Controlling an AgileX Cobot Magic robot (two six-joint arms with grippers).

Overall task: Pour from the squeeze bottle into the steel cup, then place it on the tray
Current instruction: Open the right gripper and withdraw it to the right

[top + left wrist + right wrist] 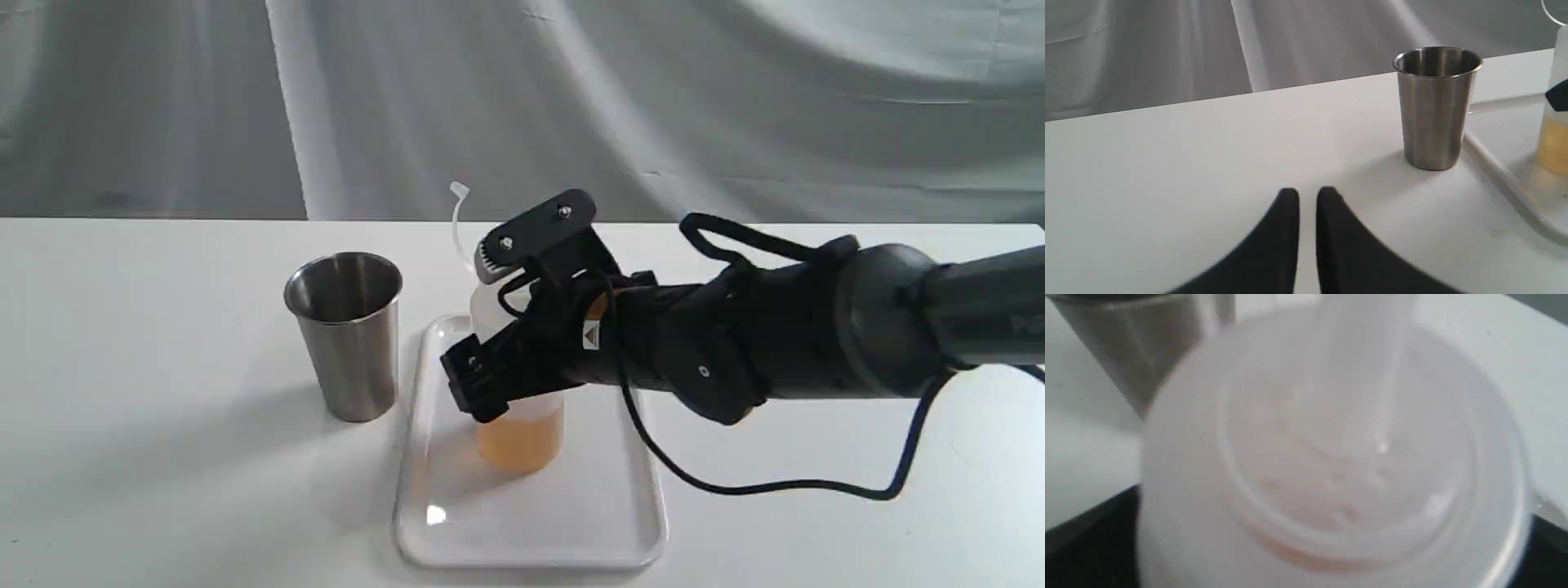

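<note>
Site condition: a white worktop (163,490) is running the full width of the exterior view, with a grey cloth backdrop (653,98) hanging behind its far edge.

The right arm (816,327) is reaching in from the worktop's right edge toward the middle, a black cable (775,487) drooping beneath it.

The tray (531,547) is lying flat near the middle of the worktop's front edge, its long sides running front to back.

The squeeze bottle (522,441) is standing upright near the middle of the tray, amber liquid filling its lower portion and the thin cap strap (457,212) curling up above it.

The steel cup (347,343) is standing upright on the worktop, mouth up, just beside the tray's far left corner and apart from the bottle.

The right gripper (480,322) is straddling the bottle with its jaws spread wide, one finger behind and one in front. The far finger is hidden, and no grip on the bottle is evident.

The left gripper (1307,192) is hovering well above bare worktop left of the cup, fingers nearly together with only a thin slit between them, holding nothing.
</note>
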